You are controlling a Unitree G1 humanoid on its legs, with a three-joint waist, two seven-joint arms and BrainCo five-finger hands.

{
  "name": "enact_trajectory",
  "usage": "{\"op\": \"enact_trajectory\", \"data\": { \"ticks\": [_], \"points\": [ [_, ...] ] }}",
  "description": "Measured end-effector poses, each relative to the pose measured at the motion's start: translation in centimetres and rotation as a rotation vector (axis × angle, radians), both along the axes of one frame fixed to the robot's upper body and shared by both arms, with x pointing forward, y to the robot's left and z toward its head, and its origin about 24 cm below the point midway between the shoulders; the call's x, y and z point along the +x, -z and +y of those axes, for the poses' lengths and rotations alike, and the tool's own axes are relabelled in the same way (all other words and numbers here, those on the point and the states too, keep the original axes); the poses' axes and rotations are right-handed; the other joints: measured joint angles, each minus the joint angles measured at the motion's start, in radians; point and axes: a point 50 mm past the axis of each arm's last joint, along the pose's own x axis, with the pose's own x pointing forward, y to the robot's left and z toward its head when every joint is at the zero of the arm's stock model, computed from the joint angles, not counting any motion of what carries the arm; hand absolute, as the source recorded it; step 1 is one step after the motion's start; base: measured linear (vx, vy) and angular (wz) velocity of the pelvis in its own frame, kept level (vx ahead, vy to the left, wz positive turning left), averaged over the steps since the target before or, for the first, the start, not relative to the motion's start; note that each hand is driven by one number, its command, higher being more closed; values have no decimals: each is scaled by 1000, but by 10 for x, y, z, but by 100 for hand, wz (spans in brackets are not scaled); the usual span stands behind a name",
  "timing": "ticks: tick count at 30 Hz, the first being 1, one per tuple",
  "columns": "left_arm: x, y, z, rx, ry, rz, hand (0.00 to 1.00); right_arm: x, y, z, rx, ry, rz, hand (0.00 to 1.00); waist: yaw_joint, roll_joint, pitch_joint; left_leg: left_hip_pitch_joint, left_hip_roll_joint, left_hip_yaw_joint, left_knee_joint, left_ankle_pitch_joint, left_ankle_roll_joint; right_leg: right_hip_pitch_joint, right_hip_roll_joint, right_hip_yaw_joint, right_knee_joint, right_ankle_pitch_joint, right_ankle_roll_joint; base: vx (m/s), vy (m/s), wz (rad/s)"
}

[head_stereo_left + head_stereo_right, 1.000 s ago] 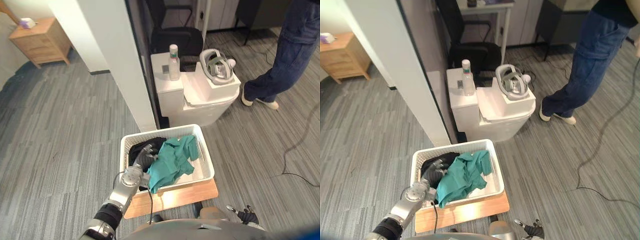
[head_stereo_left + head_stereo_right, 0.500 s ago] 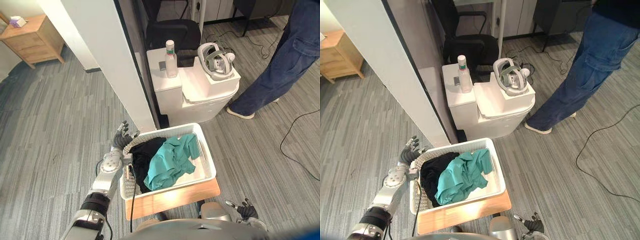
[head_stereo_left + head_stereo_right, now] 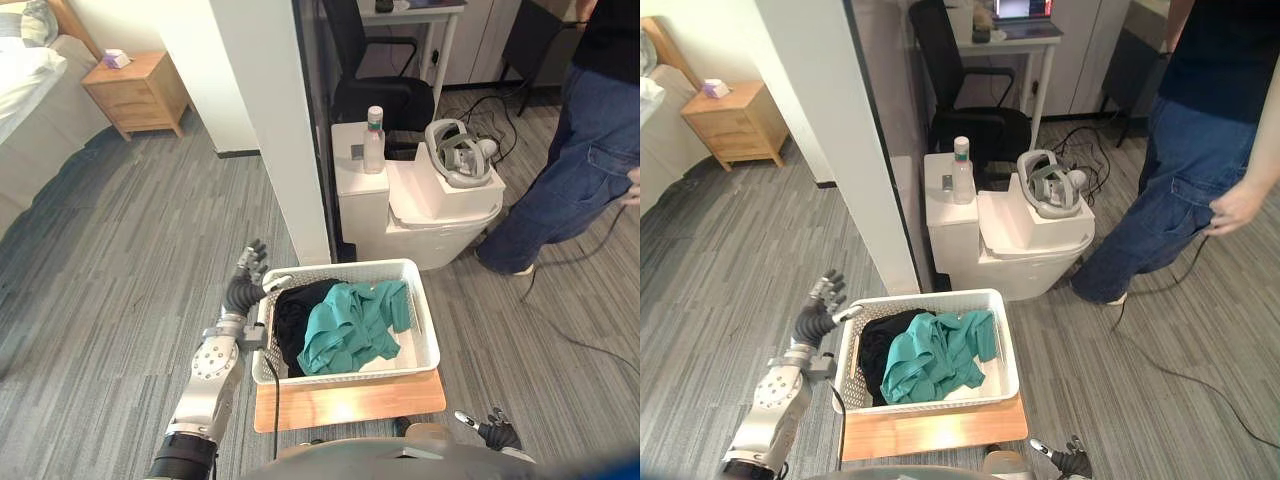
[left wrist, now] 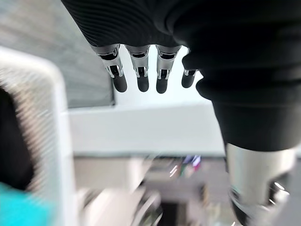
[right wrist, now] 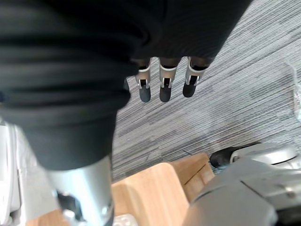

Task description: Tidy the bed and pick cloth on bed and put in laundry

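Note:
A white laundry basket (image 3: 424, 345) stands on a low wooden board (image 3: 340, 400) on the floor in front of me. Inside it a teal cloth (image 3: 352, 326) lies beside a black cloth (image 3: 290, 322). My left hand (image 3: 245, 285) hovers just outside the basket's left rim, fingers spread and straight, holding nothing; its fingers (image 4: 141, 70) show extended in the left wrist view. My right hand (image 3: 492, 430) hangs low at the bottom right, its fingers (image 5: 162, 84) relaxed and empty above the grey floor.
A white pillar (image 3: 270, 120) rises just behind the basket. Beyond it stands a white unit (image 3: 420, 205) with a bottle (image 3: 374, 140) and a headset (image 3: 458, 160). A person in blue trousers (image 3: 570, 170) stands right. A wooden nightstand (image 3: 140, 92) and a bed corner (image 3: 25, 90) are far left.
My left hand has come out of the basket, leaving the cloths inside, and now hovers open beside its left rim. The camera has tilted up, bringing the bed corner into view.

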Motion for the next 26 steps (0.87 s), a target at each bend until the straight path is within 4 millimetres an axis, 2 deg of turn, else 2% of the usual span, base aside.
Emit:
{"op": "enact_trajectory", "data": {
  "ticks": [3, 4, 6, 8, 9, 11, 12, 14, 15, 17, 18, 22, 26],
  "points": [
    [-3, -4, 22, -29, -190, -18, 0, 1, 1, 0, 5, 7, 3, 0, 9, -4, -10, -2, -1, -9, 0, 0, 0, 5, -1, -7, -7, 1, 0, 59, 2, 8],
    [-7, -3, 34, -72, -313, -22, 0, 1, 1, 0, 9, 6, 5, 0, 22, -5, -13, -9, -2, -13, 0, 0, 0, 5, 0, -9, -9, 1, 0, 68, -7, 10],
    [-20, 6, 54, -137, -502, 9, 0, 1, 2, 1, 20, 5, 15, 0, 30, -7, -13, -14, -2, -32, 2, 1, 2, 10, -1, -28, -11, 1, 1, 68, -17, 23],
    [-50, 37, 79, -178, -713, 150, 0, -1, 4, 2, 35, 8, 34, 0, 32, -9, -18, -9, 0, -57, 4, 2, 2, 32, 0, -60, -18, 1, 1, 50, -29, 35],
    [-59, 46, 83, -173, -756, 192, 0, 0, 4, 3, 41, 10, 37, 0, 34, -10, -18, -8, 1, -59, 4, 2, 2, 36, 0, -64, -18, 1, 1, 28, -28, 21],
    [-97, 83, 87, -174, -832, 381, 0, 2, 5, 4, 59, 14, 37, 0, 56, -15, -21, -6, 1, -58, 5, 2, 2, 39, 0, -66, -18, 1, 0, 7, -26, 6],
    [-110, 94, 86, -178, -831, 441, 0, 2, 5, 4, 64, 17, 35, 0, 60, -16, -22, -6, 1, -59, 5, 2, 2, 40, 0, -68, -18, 1, 1, -12, -27, 5],
    [-149, 128, 73, -255, -799, 629, 0, 4, 5, 6, 81, 34, 23, 0, 83, -22, -25, -6, 0, -62, 4, 2, 2, 43, -3, -78, -18, 1, 1, -39, -25, 10],
    [-162, 136, 69, -273, -781, 688, 0, 4, 5, 6, 85, 39, 21, 0, 87, -22, -25, -7, -1, -65, 4, 2, 2, 44, -4, -83, -18, 0, 1, -88, -31, 18],
    [-201, 161, 49, -355, -715, 885, 0, 4, 6, 8, 96, 70, 14, 0, 92, -23, -24, -9, -4, -77, 0, 5, 4, 53, -9, -95, -18, -1, 2, -101, -29, 17],
    [-225, 173, 32, -423, -634, 1009, 0, 4, 6, 9, 107, 94, 8, 0, 95, -22, -24, -8, -8, -77, -1, 6, 5, 52, -13, -96, -18, -10, 4, -85, -18, 8],
    [-252, 187, -4, -483, -429, 1174, 0, 9, 6, 8, 124, 141, -16, 0, 99, -21, -23, -9, -10, -78, -2, 7, 3, 47, -15, -98, -19, -16, 3, -103, -22, 2],
    [-244, 188, -8, -409, -264, 1206, 0, 7, 7, 7, 138, 173, -10, 0, 97, -19, -24, -11, -1, -58, -2, 5, -1, 36, -7, -85, -19, -23, 3, -57, -22, -13]
  ]
}}
